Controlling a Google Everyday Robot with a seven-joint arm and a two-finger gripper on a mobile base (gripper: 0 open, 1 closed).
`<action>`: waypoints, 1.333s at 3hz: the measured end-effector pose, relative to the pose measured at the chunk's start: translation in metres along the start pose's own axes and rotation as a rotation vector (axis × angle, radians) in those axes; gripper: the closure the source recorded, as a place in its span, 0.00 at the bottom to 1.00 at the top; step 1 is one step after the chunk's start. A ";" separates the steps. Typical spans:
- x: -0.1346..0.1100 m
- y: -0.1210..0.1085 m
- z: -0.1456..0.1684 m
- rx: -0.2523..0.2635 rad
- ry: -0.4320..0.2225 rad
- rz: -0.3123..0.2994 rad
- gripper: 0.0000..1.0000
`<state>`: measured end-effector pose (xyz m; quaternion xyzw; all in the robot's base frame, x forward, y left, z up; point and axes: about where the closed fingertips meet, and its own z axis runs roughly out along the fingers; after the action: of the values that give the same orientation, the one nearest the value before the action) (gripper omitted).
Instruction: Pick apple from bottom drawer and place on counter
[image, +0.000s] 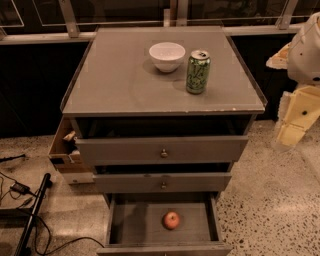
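Apple far lower-left of jaws

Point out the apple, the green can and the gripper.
Small round red apple (171, 220): camera view, centre of its skin.
Green metal can (198, 71): camera view, middle of its side.
Gripper (295, 122): camera view, yellowish body at the picture's right edge.

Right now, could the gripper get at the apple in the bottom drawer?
Probably yes: the bottom drawer is pulled out and the apple lies alone on its floor. The gripper hangs at the picture's right edge, so it must swing over and down.
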<state>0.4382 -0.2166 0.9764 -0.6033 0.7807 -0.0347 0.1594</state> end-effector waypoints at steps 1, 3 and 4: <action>0.000 0.000 0.000 0.000 0.000 0.000 0.00; 0.004 0.001 0.021 -0.001 -0.023 0.023 0.37; 0.016 0.012 0.083 -0.020 -0.066 0.066 0.69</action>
<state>0.4478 -0.2177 0.8919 -0.5798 0.7947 -0.0017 0.1798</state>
